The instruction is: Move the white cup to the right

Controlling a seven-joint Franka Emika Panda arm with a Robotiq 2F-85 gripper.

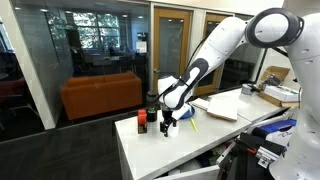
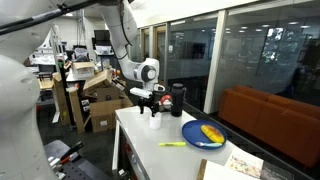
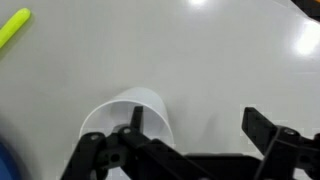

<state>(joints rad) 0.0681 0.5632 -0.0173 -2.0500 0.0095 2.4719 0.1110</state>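
The white cup (image 3: 118,118) stands on the white table, low and left in the wrist view. It also shows in an exterior view (image 2: 155,120), just under the gripper. My gripper (image 3: 198,124) is open and wide. Its left finger lies over the cup's rim and its right finger is far off to the right, over bare table. The gripper shows in both exterior views (image 1: 168,118) (image 2: 151,100), low over the table's end near the dark bottle (image 2: 178,98).
A small red-and-black container (image 1: 141,120) and the dark bottle (image 1: 153,103) stand beside the gripper. A blue plate (image 2: 196,137) holds a yellow item (image 2: 211,133). A yellow-green marker (image 2: 172,145) lies on the table, also in the wrist view (image 3: 12,27). Papers (image 1: 215,107) lie further along.
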